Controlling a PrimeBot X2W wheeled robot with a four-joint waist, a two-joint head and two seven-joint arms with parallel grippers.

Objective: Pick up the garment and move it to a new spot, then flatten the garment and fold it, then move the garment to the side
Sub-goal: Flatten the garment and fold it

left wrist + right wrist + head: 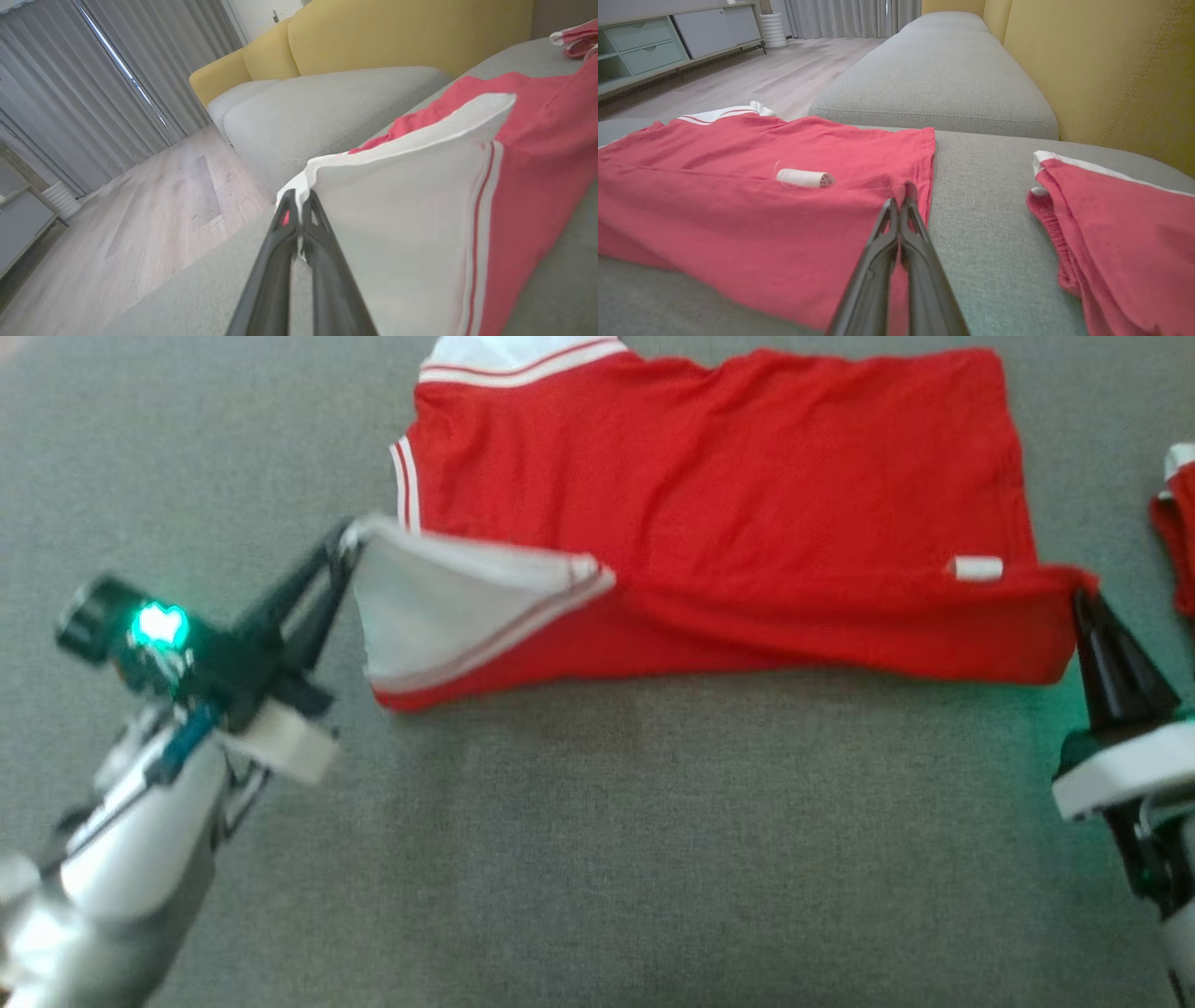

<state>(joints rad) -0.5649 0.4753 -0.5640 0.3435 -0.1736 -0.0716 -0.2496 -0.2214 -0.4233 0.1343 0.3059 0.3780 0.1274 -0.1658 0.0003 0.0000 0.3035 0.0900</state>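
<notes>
— What does the red jersey look like?
— Red knit with white trim and thin red stripes along its left end. A small rolled white tag sits near its right edge.
— How does it lie?
— Spread sideways across the grey sofa seat, mostly flat and lightly creased. Both near corners are raised, and the left one shows a white panel lifted clear of the cushion.

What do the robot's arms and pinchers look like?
The left arm has a shiny silver-white shell with dark cables beside it. A bright green light glows on its black wrist. Both arms have a white collar, then two long, thin black jaws that narrow to a point. The right arm also gives off a green glow.
</notes>
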